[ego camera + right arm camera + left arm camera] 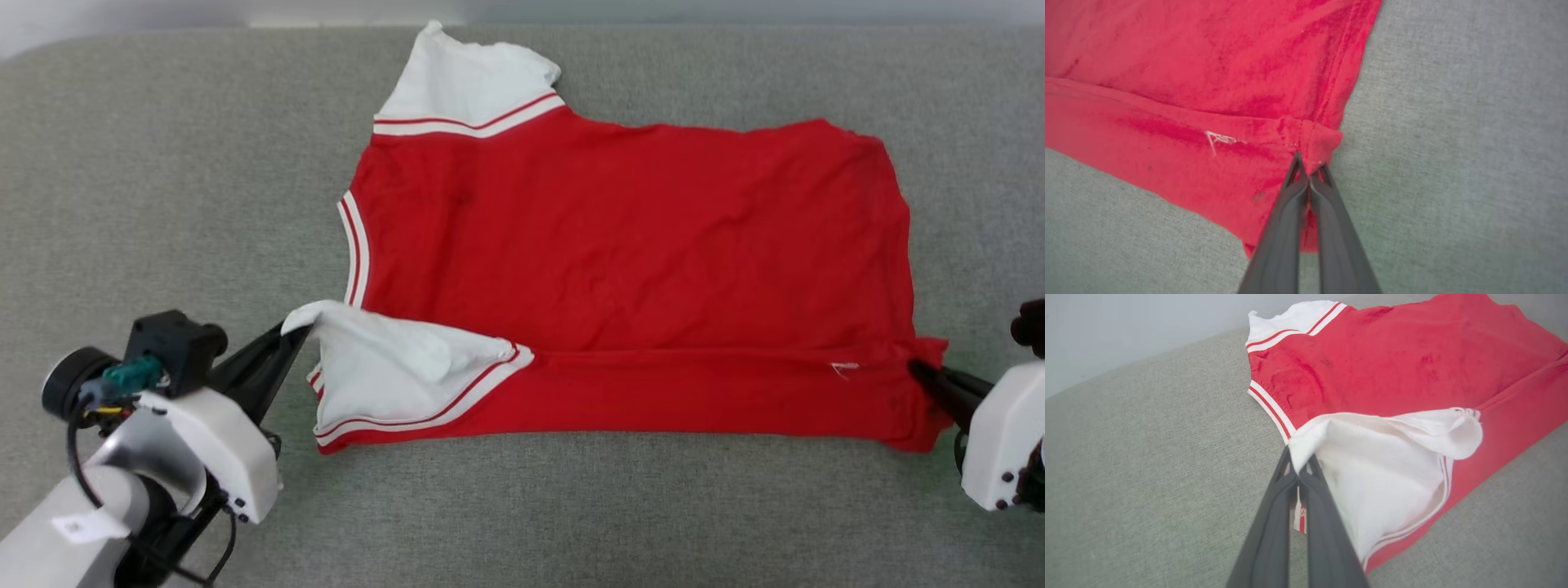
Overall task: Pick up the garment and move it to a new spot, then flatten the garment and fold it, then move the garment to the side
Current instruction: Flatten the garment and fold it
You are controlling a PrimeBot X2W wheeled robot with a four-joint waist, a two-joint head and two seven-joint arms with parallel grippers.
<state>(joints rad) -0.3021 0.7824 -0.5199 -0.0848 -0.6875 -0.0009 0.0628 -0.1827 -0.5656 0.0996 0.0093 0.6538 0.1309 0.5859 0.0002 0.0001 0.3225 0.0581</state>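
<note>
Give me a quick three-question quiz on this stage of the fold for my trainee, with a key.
1. True or false: the left gripper is shut on the near white sleeve of the red jersey-style T-shirt with striped trim.
2. Where does the right gripper pinch the T-shirt? A: the neckline. B: the near corner at the hem end. C: the far sleeve.
3. Fill in: the T-shirt lies on a ___ woven fabric surface.
Key: 1 true; 2 B; 3 grey.
</note>
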